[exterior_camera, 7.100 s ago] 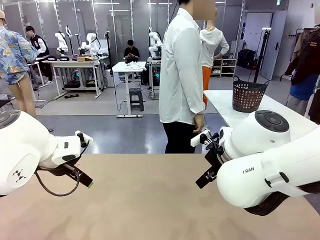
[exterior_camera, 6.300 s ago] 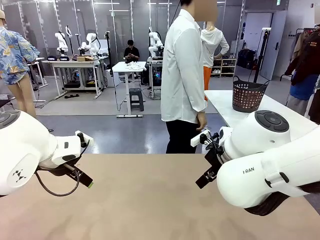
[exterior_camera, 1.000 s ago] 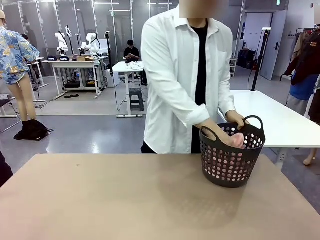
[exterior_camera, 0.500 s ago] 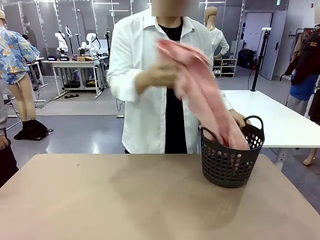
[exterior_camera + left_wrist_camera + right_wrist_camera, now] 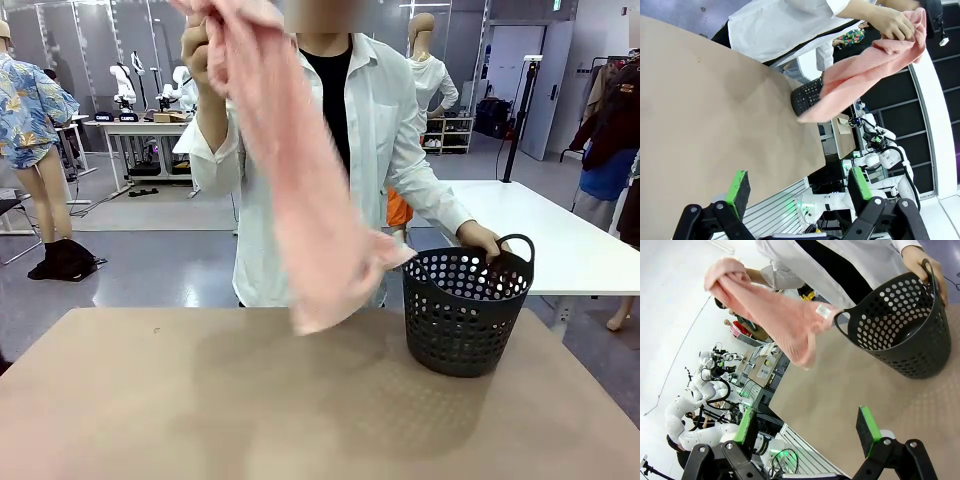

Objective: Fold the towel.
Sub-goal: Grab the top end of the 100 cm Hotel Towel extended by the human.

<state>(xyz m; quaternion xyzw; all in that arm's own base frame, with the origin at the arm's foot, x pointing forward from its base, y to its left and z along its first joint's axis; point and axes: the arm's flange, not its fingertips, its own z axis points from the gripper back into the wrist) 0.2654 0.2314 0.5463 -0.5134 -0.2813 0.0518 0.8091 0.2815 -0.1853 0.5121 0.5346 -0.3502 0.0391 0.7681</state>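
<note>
The left gripper (image 5: 799,185) hangs above the table (image 5: 180,400), its green pads spread wide with nothing between them. The person's raised hand (image 5: 197,45) holds the towel (image 5: 300,180) high by one end. Half a second ago the lower part of the towel was down in the basket (image 5: 465,315). Now it hangs free in the air, its low end near the table's far edge, just beside the basket. The basket looks empty, and the person's other hand (image 5: 487,240) rests on its rim. The right gripper (image 5: 807,426) is likewise wide and empty. Folding is not yet begun, and the towel likely has to be spread flat on the table first.
</note>
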